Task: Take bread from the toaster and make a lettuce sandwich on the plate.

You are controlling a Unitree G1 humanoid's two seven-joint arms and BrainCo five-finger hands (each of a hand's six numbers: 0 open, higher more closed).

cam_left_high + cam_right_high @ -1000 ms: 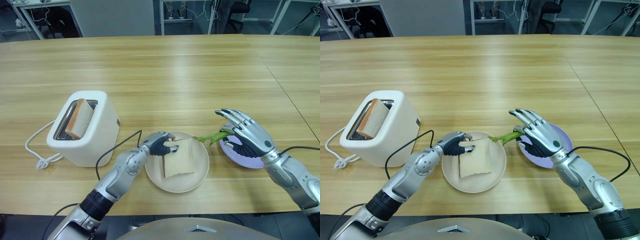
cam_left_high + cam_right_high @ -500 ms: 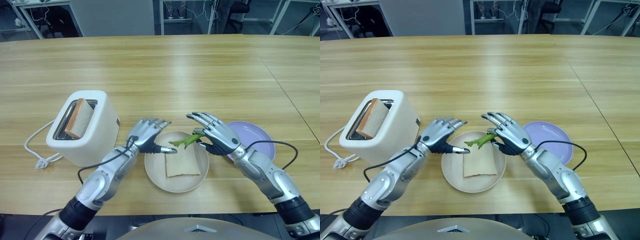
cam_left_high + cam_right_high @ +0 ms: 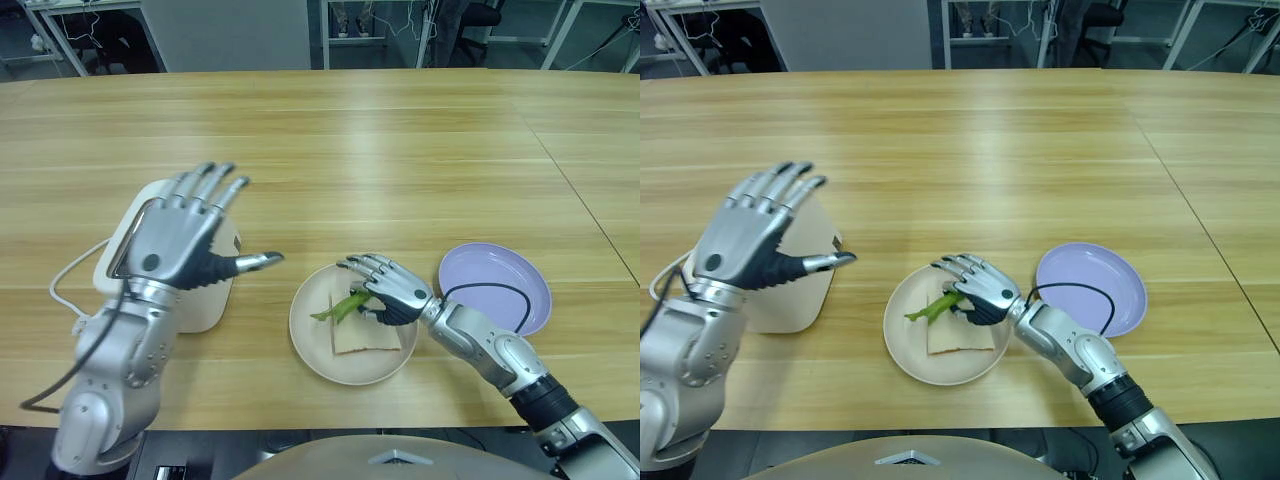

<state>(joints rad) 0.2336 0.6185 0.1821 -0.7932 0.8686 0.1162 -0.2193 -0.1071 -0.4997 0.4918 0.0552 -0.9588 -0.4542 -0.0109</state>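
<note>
My left hand (image 3: 178, 238) is raised and open with fingers spread, in front of the white toaster (image 3: 212, 305) and covering its top. A beige plate (image 3: 311, 346) lies at the near middle of the table with one bread slice (image 3: 368, 338) flat on it. My right hand (image 3: 392, 294) hovers low over that slice, shut on a green lettuce leaf (image 3: 338, 308). The leaf's free end hangs to the left over the bread and plate.
An empty purple plate (image 3: 500, 280) lies to the right of the beige plate, with my right arm's black cable (image 3: 482, 290) draped over it. The toaster's white cord (image 3: 68, 285) trails off its left side. Bare wooden table stretches beyond.
My left hand has risen from the plate's left rim and swung left in front of the toaster. My right hand has carried the lettuce further left and lower over the bread.
</note>
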